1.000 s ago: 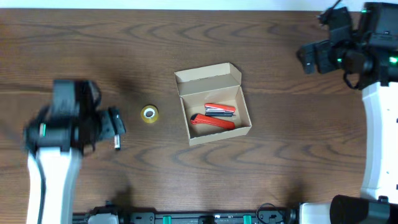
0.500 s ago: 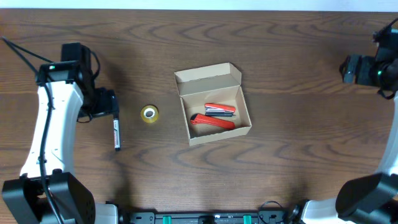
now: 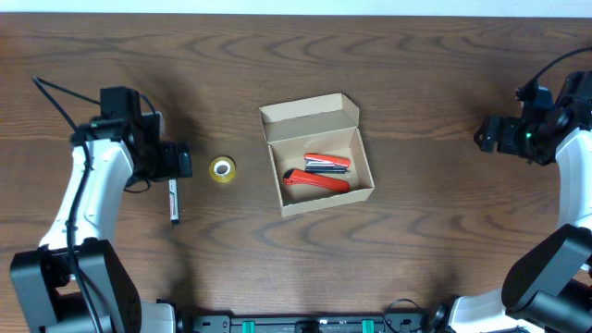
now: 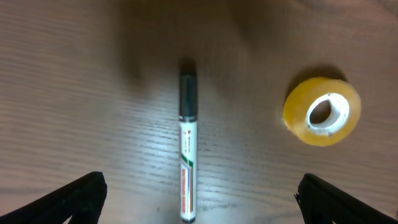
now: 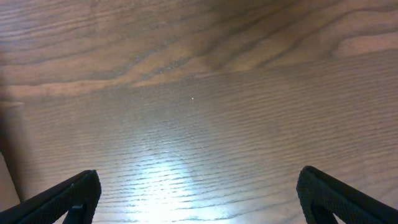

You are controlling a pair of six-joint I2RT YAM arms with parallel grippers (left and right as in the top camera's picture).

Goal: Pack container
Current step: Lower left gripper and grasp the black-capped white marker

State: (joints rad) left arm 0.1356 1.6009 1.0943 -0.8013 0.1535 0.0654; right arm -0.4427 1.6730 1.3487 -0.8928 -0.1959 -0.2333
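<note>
The tan cardboard container [image 3: 274, 172] sits open at the table's middle with its flap lid [image 3: 309, 117] up at the back. A red stapler-like tool [image 3: 316, 180] and a red-and-silver item [image 3: 326, 164] lie inside. A yellow tape roll [image 3: 221, 168] lies left of it, also in the left wrist view [image 4: 321, 111]. A white marker with a black cap [image 3: 174, 200] lies further left, also in the left wrist view [image 4: 187, 143]. My left gripper [image 3: 176, 163] is open above the marker, fingers either side [image 4: 196, 199]. My right gripper [image 3: 486, 135] is open and empty over bare wood [image 5: 199, 193].
The table is dark brown wood [image 3: 416, 250]. Its far edge runs along the top of the overhead view. A sliver of tan cardboard shows at the left edge of the right wrist view [image 5: 5, 180].
My left arm swung in from the left and now sits above the marker's top end. My right arm moved down from the far right corner towards the table's right middle.
</note>
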